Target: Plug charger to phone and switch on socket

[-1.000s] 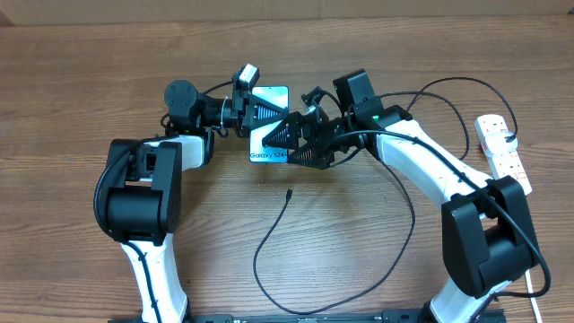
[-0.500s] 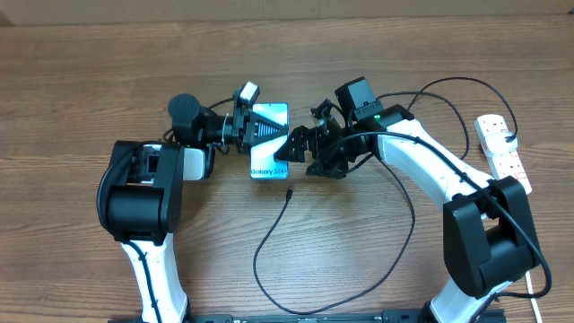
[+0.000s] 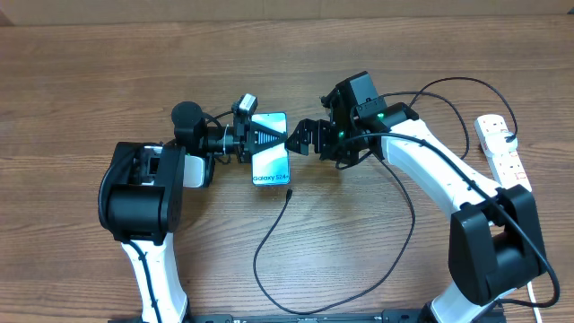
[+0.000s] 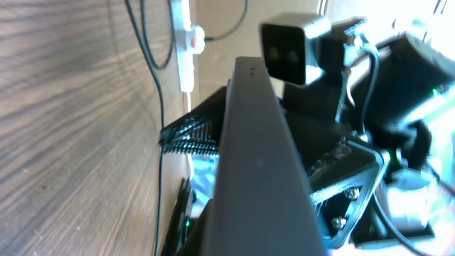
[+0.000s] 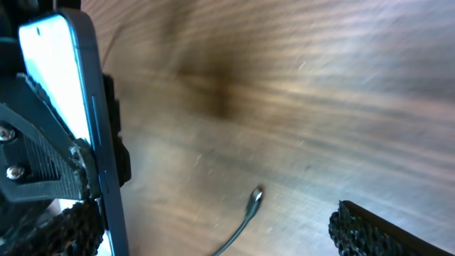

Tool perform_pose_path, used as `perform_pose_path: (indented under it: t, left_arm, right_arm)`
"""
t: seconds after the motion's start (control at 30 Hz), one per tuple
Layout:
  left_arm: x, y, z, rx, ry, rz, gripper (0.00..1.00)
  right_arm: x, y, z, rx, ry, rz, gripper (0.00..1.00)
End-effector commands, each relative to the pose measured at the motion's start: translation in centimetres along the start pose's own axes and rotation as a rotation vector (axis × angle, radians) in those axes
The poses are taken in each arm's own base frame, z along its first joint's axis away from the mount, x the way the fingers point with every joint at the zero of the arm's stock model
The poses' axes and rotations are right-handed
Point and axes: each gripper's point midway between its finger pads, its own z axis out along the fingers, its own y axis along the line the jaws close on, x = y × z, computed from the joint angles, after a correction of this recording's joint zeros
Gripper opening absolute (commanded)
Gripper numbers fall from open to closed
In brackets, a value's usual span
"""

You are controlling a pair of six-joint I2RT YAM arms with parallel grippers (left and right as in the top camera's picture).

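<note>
The phone [image 3: 271, 154], screen up with its "Galaxy S24" end toward the front edge, is clamped in my left gripper [image 3: 265, 139], which is shut on its far half. It shows edge-on as a dark slab [image 4: 259, 156] in the left wrist view, and as a bright screen with a blue rim [image 5: 62, 78] in the right wrist view. My right gripper [image 3: 303, 140] stands open just right of the phone, holding nothing. The charger's connector tip [image 3: 289, 193] [image 5: 254, 198] lies loose on the wood in front of the phone. The white socket [image 3: 502, 148] [image 4: 186, 39] lies at the far right.
The thin black charger cable [image 3: 269, 269] loops toward the table's front, then runs right and back to the socket. A thicker arm cable [image 3: 408, 215] runs over the right arm. The table [image 3: 90, 72] is bare wood at the left and back.
The left gripper has carried the phone toward the front edge. The right gripper has pulled back to the right, off the phone. The charger tip has not moved.
</note>
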Motion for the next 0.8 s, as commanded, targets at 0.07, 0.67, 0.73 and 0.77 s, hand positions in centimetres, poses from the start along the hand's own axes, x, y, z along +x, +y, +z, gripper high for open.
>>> perform_pose_path:
  t: [0.07,0.67,0.73,0.77]
  left_arm:
    - [-0.4,0.3,0.0,-0.015,-0.021,0.008,0.04]
    - [-0.8,8.7,-1.1,-0.261,-0.201,-0.145,0.04]
    - [-0.7,10.2,-1.5,-0.325,-0.226,-0.165,0.04]
    - [-0.5,11.0,-1.8,-0.366,-0.24,-0.176,0.04]
  right_arm:
    - [-1.2,-6.4,0.9,0.288,-0.083,0.037,1.0]
    - [-1.2,-6.5,0.9,0.289,-0.081,0.038,1.0]
    - [-1.2,-6.5,0.9,0.289,-0.081,0.038,1.0]
    - [-1.2,-6.5,0.9,0.289,-0.081,0.038,1.0]
